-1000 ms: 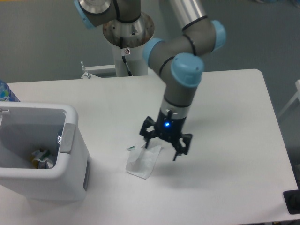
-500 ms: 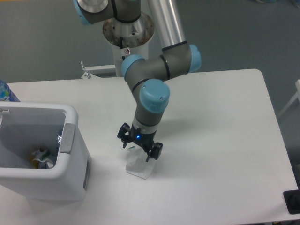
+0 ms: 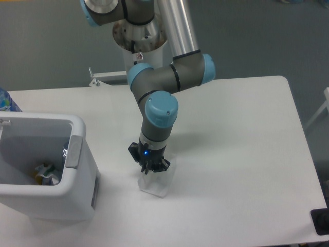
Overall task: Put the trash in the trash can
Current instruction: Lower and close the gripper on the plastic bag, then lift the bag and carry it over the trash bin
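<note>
The jaws (image 3: 148, 168) are drawn nearly together — pinching the top edge of the flat wrapper (image 3: 156, 181) on the table (image 3: 247, 144).

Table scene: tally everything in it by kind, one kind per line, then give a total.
Trash cans: 1, the white trash can at the left, with some crumpled trash inside.
Wrappers on the table: 1, the translucent wrapper under the gripper.
Robot arms: 1.
Blue-patterned things cut off at the left edge: 1.
Total: 4.
</note>
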You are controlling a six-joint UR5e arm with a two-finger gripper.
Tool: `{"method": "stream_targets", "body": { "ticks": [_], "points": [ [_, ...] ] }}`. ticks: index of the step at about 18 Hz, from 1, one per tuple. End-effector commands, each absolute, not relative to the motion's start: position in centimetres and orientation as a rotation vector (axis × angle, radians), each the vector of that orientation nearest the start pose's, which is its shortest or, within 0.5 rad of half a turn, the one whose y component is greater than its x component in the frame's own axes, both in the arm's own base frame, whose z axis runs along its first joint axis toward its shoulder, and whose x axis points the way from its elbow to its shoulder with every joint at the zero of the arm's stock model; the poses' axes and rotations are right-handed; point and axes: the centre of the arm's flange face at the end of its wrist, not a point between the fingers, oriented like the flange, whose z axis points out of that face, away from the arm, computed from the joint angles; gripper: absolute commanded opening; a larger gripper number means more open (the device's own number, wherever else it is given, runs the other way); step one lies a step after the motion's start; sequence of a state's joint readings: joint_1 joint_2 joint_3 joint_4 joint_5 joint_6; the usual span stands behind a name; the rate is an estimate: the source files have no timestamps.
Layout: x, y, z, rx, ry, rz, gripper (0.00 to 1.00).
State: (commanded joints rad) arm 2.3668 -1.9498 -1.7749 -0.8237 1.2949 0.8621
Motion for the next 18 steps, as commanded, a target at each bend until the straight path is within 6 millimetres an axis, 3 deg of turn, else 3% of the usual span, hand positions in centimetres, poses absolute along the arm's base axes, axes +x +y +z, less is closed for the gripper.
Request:
{"method": "stream_targets", "body": {
  "ticks": [3,7,10,12,14,16,18],
  "points": [
    [-34.0,53.2,30.8,-2.705,0.044,-0.116,0.0],
    [-36.8,54.0,38.4,-2.513,-0.081,-0.132,0.0],
    [-37.4,54.9,43.9,-2.395,-0.148,-0.158,0.0],
    [-36.8,54.9,47.6,-2.33,-0.175,-0.169,0.0],
    [-35.5,54.8,49.8,-2.287,-0.178,-0.198,0.0],
    [-33.6,54.1,52.9,-2.239,-0.178,-0.209,0.0],
    [-30.6,54.6,54.7,-2.214,-0.166,-0.25,0.0]
  ]
}}
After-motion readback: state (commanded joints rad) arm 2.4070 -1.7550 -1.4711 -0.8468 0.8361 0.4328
